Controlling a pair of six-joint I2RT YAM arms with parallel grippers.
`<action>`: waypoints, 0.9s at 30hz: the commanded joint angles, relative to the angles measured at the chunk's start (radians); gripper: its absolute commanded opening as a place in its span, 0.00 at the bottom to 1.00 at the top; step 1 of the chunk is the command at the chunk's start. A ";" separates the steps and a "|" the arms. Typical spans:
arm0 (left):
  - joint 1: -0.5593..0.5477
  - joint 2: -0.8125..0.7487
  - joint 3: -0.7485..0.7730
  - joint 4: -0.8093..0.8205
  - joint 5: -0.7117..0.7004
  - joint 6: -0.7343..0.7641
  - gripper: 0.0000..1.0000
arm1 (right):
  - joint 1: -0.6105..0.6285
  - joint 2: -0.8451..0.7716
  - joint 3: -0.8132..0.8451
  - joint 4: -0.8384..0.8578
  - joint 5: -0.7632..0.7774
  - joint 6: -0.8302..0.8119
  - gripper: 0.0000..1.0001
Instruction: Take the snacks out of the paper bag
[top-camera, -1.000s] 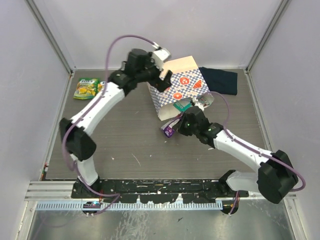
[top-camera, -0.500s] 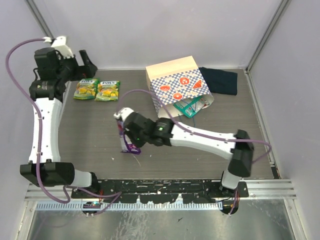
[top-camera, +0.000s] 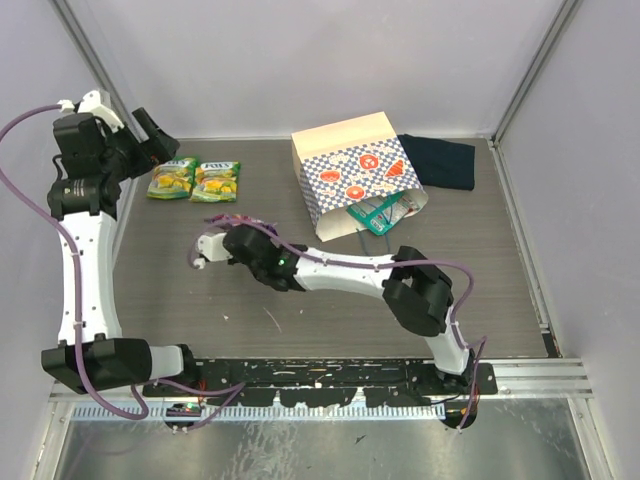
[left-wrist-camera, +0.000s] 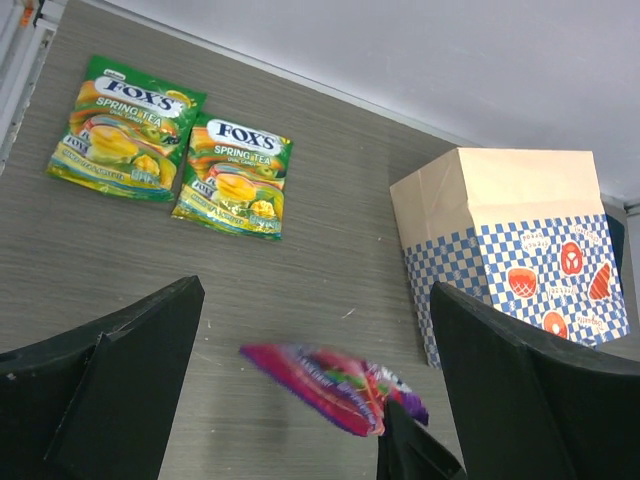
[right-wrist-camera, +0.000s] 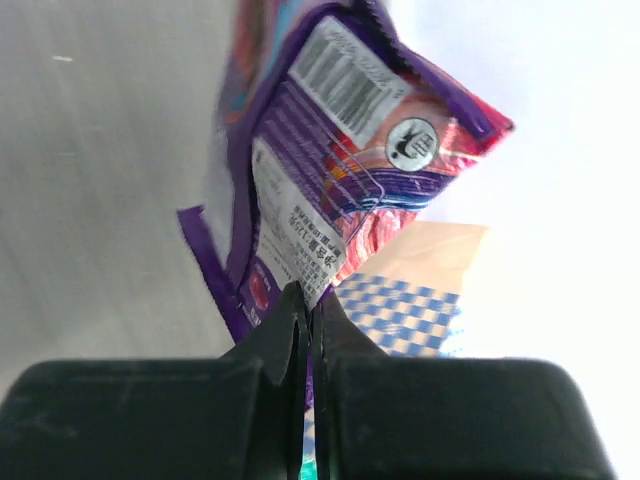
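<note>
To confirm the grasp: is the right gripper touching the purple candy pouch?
Touching. The right wrist view shows the right gripper pinched shut on the lower edge of the purple candy pouch, with no gap between them.

A purple pouch (right-wrist-camera: 330, 150), two green-yellow pouches (left-wrist-camera: 125, 125) (left-wrist-camera: 235, 175), tan bag (top-camera: 350, 160) with blue-white checks and orange-red prints, navy cloth (top-camera: 440, 160).

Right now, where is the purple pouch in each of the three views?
Top external: purple pouch, blurred, left of centre.
Left wrist: bottom centre.
Right wrist: centre, pinched in the shut right tool.
Shared landmark: the paper bag, visible in all three views.
</note>
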 joint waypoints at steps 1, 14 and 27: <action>0.023 -0.014 -0.021 0.060 -0.012 -0.031 0.98 | 0.059 -0.052 -0.277 0.804 0.239 -0.470 0.01; -0.238 -0.016 -0.266 0.123 -0.112 -0.030 0.98 | 0.280 -0.417 -0.970 0.801 0.149 0.248 1.00; -0.788 0.035 -0.362 -0.220 -0.256 0.146 0.98 | -0.287 -1.078 -0.966 0.349 -0.593 0.953 1.00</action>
